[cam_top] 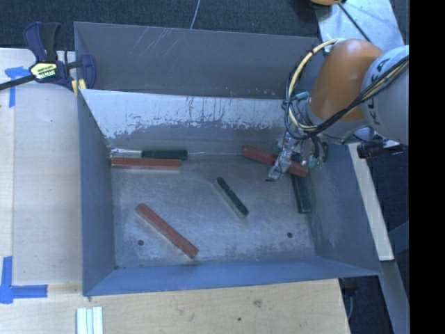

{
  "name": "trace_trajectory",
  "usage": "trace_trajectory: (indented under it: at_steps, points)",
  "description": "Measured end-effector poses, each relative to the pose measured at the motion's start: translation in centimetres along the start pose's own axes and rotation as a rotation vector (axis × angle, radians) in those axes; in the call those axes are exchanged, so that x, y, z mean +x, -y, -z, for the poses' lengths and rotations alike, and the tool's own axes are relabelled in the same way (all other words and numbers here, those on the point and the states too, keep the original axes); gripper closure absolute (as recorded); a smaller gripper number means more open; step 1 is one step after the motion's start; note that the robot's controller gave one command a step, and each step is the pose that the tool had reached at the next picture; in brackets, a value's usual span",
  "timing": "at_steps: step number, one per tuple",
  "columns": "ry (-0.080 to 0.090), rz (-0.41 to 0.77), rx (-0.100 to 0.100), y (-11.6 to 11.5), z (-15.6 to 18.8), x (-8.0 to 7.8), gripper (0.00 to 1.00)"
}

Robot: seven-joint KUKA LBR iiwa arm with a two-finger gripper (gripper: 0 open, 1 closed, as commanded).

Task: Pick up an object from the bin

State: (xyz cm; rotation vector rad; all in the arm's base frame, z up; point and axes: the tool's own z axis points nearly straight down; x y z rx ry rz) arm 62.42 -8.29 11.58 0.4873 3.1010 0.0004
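So, starting at the front of the grey metal bin [208, 275]: a long flat reddish-brown bar [167, 230] lies slantwise on the floor near the front-left corner; a bit further in, around the middle, sits a shorter dark green-grey bar [231, 197], also slanted and well apart from the first one; over on the right side a small dark bar [302, 197] lies close to the right wall, pointing front to back.

Just behind that is the gripper [280, 164], down low at the right rear of the floor, with its tip right over a red flat bar [259, 156] that lies slantwise by the back wall; honestly can't tell how far open it is or whether it has hold of the bar, it just overlaps the bar's right half from this angle.

Back-left, a reddish-brown strip [146, 163] and a dark green strip [165, 155] lie side by side along the rear wall.

Arm comes in over the right rim and tips downward; orange wrist cover [341, 78] up top, yellow-and-black cables [300, 89] looping beside it.
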Motion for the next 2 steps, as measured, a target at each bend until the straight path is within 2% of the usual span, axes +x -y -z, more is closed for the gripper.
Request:
trace_trajectory:
  at_steps: [1,2]
  points:
    - [-0.004,0.0,0.001,-0.7,6.9,1.5,1.0]
    - [0.002,-0.03,-0.001,0.0,12.7,0.0,1.0]
